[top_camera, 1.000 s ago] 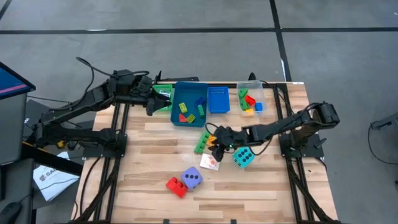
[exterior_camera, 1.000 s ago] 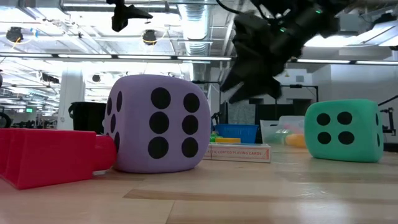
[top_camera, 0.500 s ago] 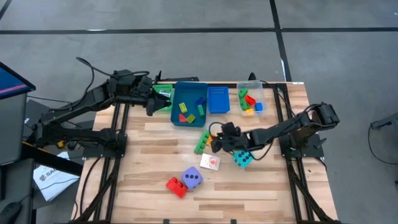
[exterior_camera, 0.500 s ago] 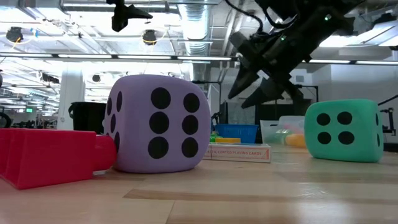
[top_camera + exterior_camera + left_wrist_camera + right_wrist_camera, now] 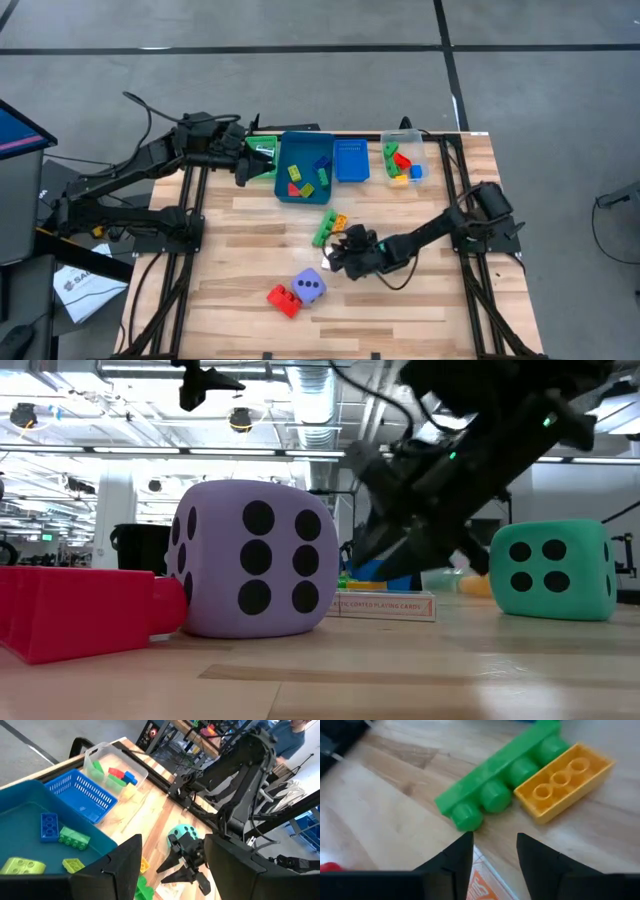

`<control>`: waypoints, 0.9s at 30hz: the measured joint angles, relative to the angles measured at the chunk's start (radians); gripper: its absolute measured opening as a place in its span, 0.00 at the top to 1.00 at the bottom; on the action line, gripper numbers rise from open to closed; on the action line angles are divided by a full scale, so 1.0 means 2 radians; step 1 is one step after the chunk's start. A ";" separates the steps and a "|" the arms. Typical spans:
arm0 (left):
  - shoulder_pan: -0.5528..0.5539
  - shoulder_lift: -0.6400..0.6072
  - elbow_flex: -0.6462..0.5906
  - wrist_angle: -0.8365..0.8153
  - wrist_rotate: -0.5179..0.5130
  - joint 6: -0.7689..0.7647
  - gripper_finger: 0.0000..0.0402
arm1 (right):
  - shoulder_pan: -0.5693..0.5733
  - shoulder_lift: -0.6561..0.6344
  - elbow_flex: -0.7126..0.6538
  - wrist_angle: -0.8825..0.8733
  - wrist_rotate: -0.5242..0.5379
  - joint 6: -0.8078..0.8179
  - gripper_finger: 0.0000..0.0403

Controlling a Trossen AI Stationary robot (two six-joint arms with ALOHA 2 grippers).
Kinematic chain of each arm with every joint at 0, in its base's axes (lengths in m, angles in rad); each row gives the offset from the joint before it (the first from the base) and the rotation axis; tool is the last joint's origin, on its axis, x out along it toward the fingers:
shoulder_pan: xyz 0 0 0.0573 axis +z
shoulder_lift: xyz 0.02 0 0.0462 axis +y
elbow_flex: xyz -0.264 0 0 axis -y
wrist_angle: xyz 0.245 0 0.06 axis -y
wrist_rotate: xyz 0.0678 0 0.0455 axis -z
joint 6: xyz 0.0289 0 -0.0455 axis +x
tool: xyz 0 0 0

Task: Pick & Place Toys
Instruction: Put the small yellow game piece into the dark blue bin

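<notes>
While the right gripper (image 5: 338,257) hangs low w/ fingers apart, gripping nothing, the card box (image 5: 385,604) lies just under it, green brick (image 5: 497,791) and orange brick (image 5: 563,782) just ahead.

Left gripper (image 5: 243,160) waits open by the blue tray (image 5: 285,192).

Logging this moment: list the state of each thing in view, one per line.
Right gripper: open, low over the card box, empty.
Left gripper: open, empty, waiting by the blue tray.
Card box: flat on the table.
Long green brick: lying on its side, touching the orange brick.
Orange brick: upside down.
Purple die: on the table, against the red brick.
Blue tray: holds several bricks.
</notes>
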 joint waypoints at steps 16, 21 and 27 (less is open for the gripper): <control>0.000 0.000 0.000 -0.031 0.000 0.000 0.48 | -0.003 0.094 0.072 0.008 0.016 0.030 0.45; 0.000 0.000 0.000 -0.034 0.000 0.000 0.48 | -0.007 0.095 0.072 0.009 0.026 0.043 0.36; 0.000 0.000 0.000 -0.054 0.000 0.000 0.48 | -0.024 0.095 0.072 0.001 0.034 0.044 0.36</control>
